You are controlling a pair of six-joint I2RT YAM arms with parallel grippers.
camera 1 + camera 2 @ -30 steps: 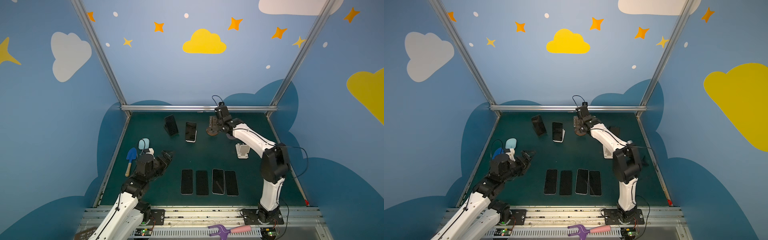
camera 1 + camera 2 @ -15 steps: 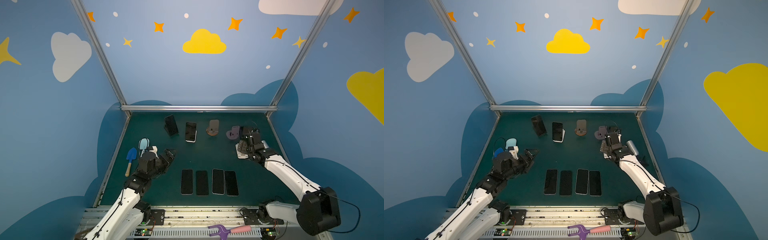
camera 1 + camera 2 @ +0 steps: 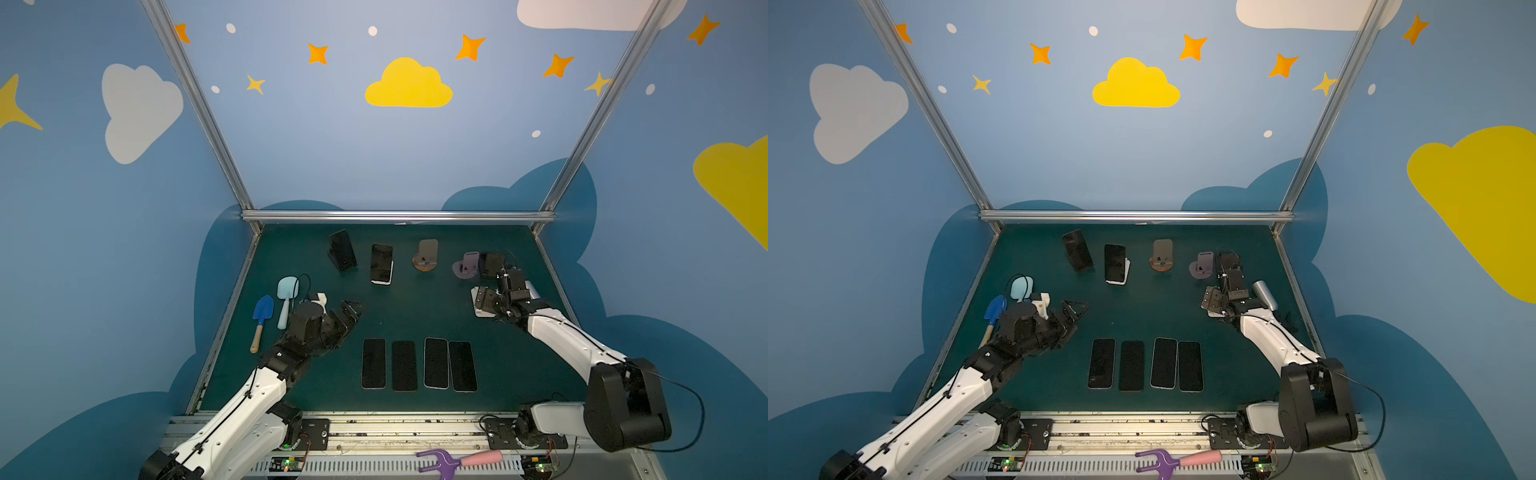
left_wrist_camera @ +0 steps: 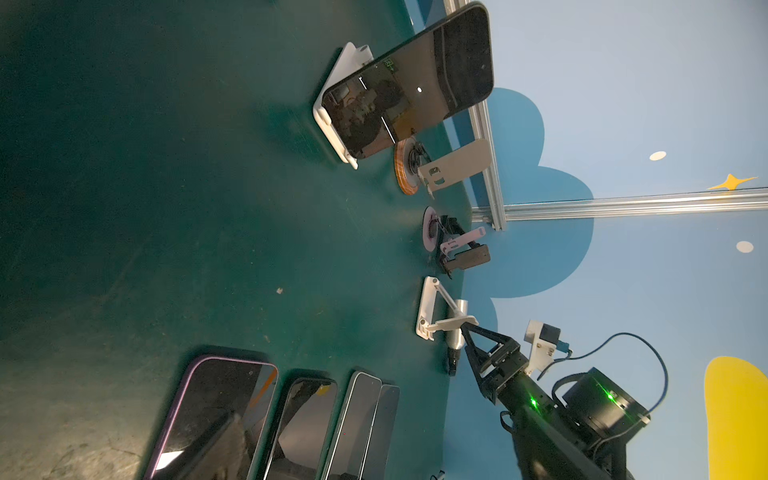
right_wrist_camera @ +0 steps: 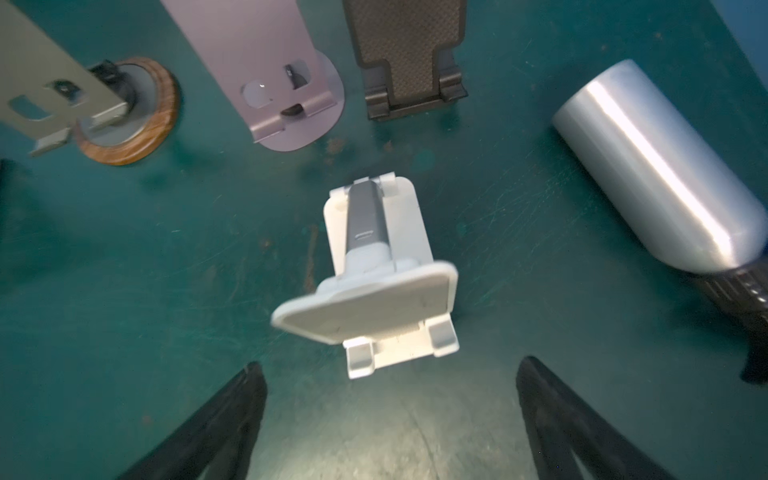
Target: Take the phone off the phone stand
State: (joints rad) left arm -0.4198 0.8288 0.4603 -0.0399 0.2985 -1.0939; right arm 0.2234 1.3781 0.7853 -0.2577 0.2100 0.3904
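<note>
A black phone (image 3: 381,264) (image 3: 1115,263) (image 4: 407,83) leans on a white phone stand (image 4: 332,124) at the back of the green mat, left of centre. Further left, a dark slab (image 3: 343,249) leans on a black stand. My left gripper (image 3: 351,309) (image 3: 1073,309) hovers open and empty, well in front of the phone. My right gripper (image 3: 492,291) (image 3: 1221,291) (image 5: 390,368) is open and empty over an empty white folding stand (image 5: 382,266) (image 4: 432,311) at the right. The left wrist view shows its own fingers.
Several phones (image 3: 415,365) lie flat in a row near the front. Empty stands stand at the back: brown-based (image 3: 426,257), pink (image 3: 467,266), dark (image 3: 492,264). A silver cylinder (image 5: 656,166) lies at the right edge. Two small shovels (image 3: 270,311) lie at the left.
My right arm swung from the brown-based stand at the back to above the white folding stand at the right, its jaws widening slightly. The left gripper crept a little to the right.
</note>
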